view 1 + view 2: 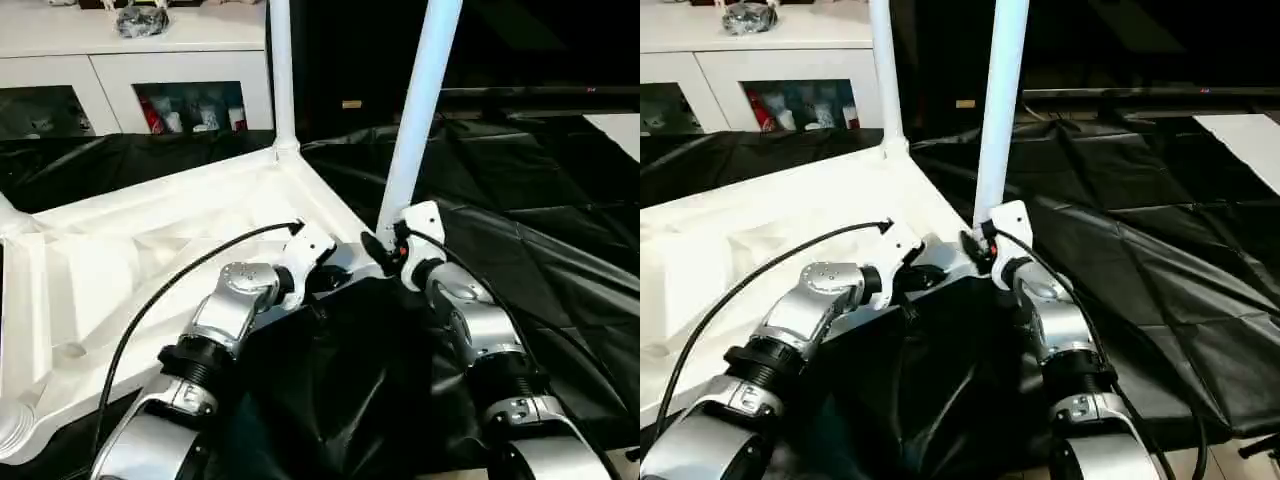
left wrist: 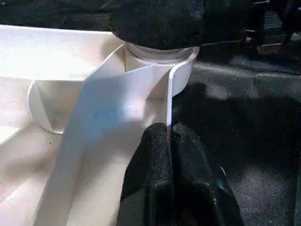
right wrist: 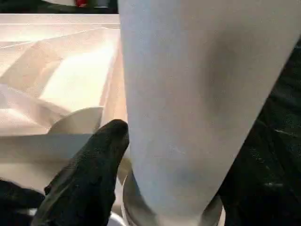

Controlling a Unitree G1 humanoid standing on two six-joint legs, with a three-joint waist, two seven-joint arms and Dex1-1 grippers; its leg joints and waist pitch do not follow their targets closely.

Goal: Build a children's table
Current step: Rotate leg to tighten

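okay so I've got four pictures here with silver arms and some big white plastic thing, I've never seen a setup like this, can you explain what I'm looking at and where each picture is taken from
This is a humanoid robot putting together a children's table. Two pictures come from cameras in its head, looking down over its silver forearms. The other two come from cameras on its wrists, looking along the black fingers.

The white tabletop lies upside down on a black sheet. Three legs already stand in its corner sockets: two far legs and a near leg.

The left tool is shut, pinching the tabletop's thin edge rib beside the near corner. The right tool reaches around the near leg's base, one black finger beside it. A white cabinet stands behind.
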